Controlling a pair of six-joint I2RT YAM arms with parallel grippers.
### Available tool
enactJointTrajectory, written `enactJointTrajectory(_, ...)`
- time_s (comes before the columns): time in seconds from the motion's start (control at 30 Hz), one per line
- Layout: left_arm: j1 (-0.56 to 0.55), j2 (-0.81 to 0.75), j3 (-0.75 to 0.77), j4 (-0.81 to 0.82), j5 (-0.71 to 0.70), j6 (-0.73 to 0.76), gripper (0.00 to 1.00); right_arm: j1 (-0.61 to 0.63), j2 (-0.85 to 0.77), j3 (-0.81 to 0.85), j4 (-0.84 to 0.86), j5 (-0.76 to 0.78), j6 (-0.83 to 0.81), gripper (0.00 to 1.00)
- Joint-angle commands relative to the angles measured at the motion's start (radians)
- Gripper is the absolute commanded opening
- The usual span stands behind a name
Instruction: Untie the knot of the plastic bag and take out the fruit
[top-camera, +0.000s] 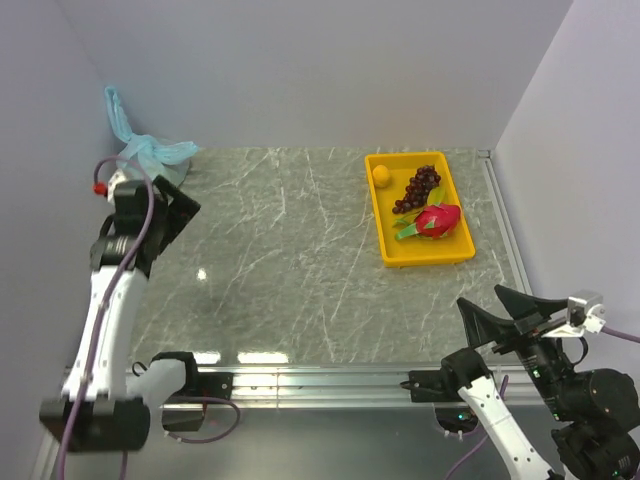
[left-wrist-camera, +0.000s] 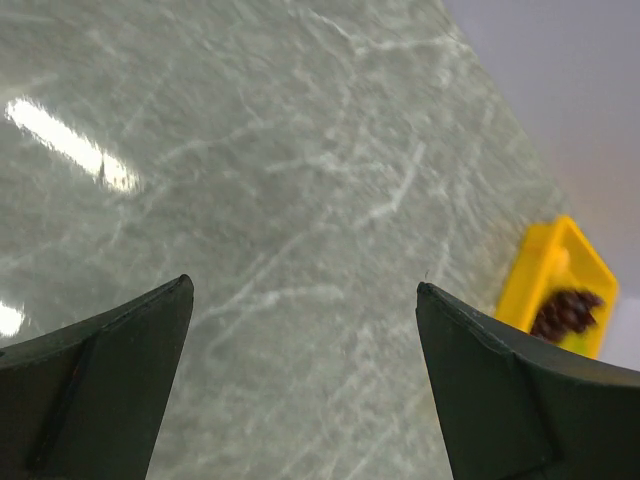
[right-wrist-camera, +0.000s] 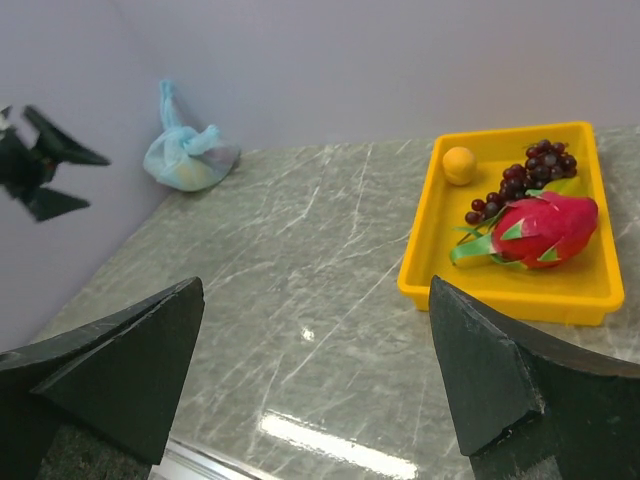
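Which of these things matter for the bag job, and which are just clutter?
Job: plastic bag, contents faintly visible; its knot, tied.
Lying about: yellow tray, small yellow fruit, grapes, dragon fruit.

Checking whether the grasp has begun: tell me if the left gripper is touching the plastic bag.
Apart. The right wrist view shows a clear strip of wall between the left gripper and the plastic bag.
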Motion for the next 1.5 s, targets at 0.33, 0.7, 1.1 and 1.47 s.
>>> enactJointTrajectory(0.33,0.143,0.715,0.444,0.287,-0.223,0.007,0.99,0.007,0.223,-0.026,0.07,-0.057,-0.041,1.0)
enactJointTrajectory(0.7,0.223,1.141,0.739,0.324,-0.255,0.111,0.99,0.007,0.252,-0.079,0.156,-0.015,0.039,1.0)
enactJointTrajectory(1.1,0.189,1.119,0.635,0.393,-0.122,0.235,0.0,0.007,0.363,-0.03,0.121,-0.067,-0.014,1.0)
enactJointTrajectory(1.47,-0.254,0.59,0.204,0.351,-0.015,0.317,0.01,0.007,0.442,0.002,-0.005,-0.135,-0.039,1.0)
